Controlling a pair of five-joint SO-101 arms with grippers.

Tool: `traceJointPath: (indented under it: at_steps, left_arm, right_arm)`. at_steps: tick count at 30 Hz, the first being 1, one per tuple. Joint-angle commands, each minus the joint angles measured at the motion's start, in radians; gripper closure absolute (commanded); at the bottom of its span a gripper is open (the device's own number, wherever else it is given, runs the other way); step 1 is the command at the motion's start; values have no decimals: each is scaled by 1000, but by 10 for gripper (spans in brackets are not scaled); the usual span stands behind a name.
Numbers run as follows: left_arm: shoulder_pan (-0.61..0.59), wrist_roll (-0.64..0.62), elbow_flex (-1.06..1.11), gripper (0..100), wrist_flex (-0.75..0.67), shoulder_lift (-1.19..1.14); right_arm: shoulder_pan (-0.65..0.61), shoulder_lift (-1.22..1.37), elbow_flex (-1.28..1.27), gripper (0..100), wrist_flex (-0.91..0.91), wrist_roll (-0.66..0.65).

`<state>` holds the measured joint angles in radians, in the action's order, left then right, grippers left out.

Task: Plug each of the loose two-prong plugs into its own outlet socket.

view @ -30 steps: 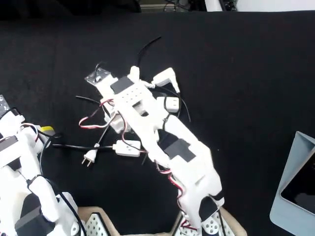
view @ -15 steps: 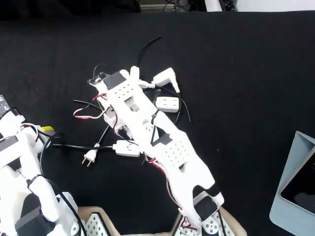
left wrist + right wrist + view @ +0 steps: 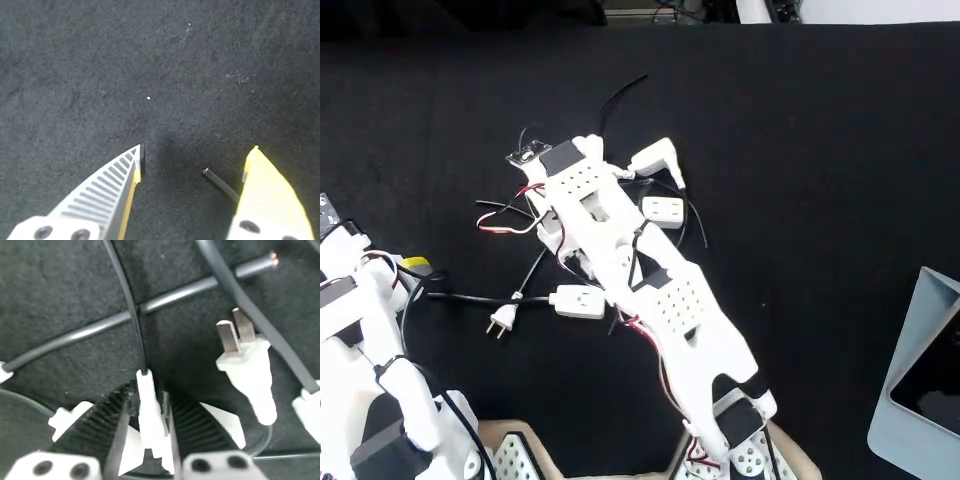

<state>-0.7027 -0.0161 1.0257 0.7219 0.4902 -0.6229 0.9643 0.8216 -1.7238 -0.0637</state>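
Note:
In the right wrist view my right gripper (image 3: 150, 405) is shut on a white plug (image 3: 149, 412), whose black cord (image 3: 127, 305) runs away from it. A second white two-prong plug (image 3: 247, 372) lies loose just beyond, prongs pointing away. From above, the right arm reaches to the tangle of cords, with my right gripper (image 3: 535, 165) at its far end. White outlet sockets (image 3: 662, 210) (image 3: 578, 300) lie beside the arm. A small loose plug (image 3: 500, 322) rests near the front. My left gripper (image 3: 197, 155) stands open over bare cloth, a cord end (image 3: 220, 183) between its fingers.
Black cords (image 3: 620, 95) loop around the sockets on the black cloth (image 3: 820, 150). Another white plug (image 3: 660, 155) lies at the far side of the tangle. A grey tray (image 3: 920, 380) stands at the right edge. The left arm (image 3: 365, 340) sits at the front left.
The right arm has shifted and rolled slightly to the left, uncovering the white socket beside it. The left arm has kept still.

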Motion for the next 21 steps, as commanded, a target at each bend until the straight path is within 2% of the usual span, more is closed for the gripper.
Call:
traceJointPath:
  at_steps: [1,9,21]
  left_arm:
    - [2,9,-5,678,-15,28]
    - [2,9,-5,678,-15,28]
    - [2,9,-5,678,-15,28]
  right_arm:
    - [14,-41,4,883,-41,11]
    - [15,-64,-25,875,-43,17]
    - [14,-206,-231,874,-37,17]
